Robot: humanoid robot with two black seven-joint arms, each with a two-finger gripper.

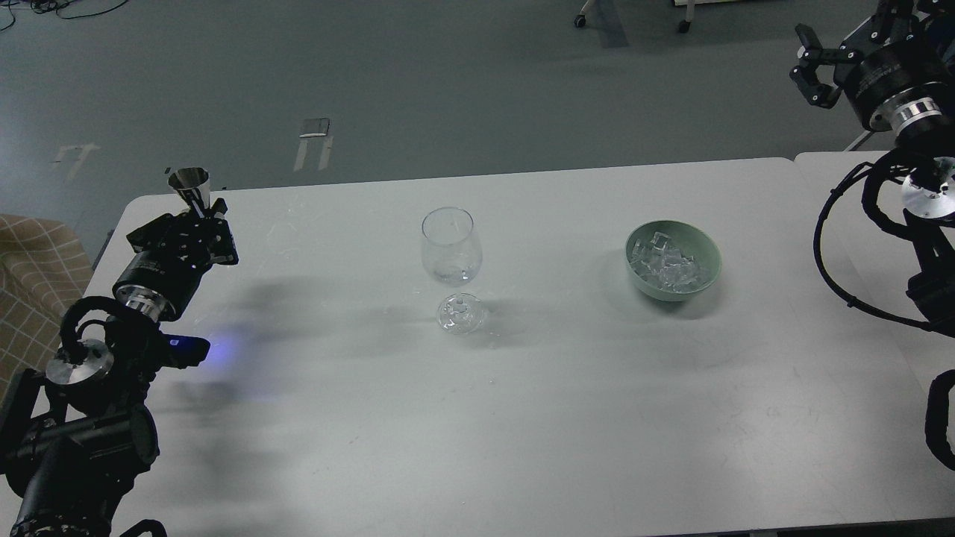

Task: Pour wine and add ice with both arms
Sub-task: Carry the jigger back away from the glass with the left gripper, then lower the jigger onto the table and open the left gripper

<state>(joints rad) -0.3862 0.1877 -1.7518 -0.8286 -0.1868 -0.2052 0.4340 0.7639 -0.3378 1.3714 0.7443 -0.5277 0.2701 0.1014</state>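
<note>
A clear wine glass [450,253] stands upright at the table's middle with a little clear liquid and glinting bits low in its bowl. A green bowl [707,253] to its right holds several ice cubes [666,266]. My left gripper [195,224] is shut on a small steel cone-shaped measuring cup [188,183], held upright low over the table's far left corner, well left of the glass. My right gripper [813,63] is open and empty, high at the top right, beyond the table and far from the bowl.
The white table [522,418] spans the view; a second table top [828,186] adjoins at the right. A beige checked seat [33,276] sits at the left edge. Chair castors [580,21] stand on the grey floor behind.
</note>
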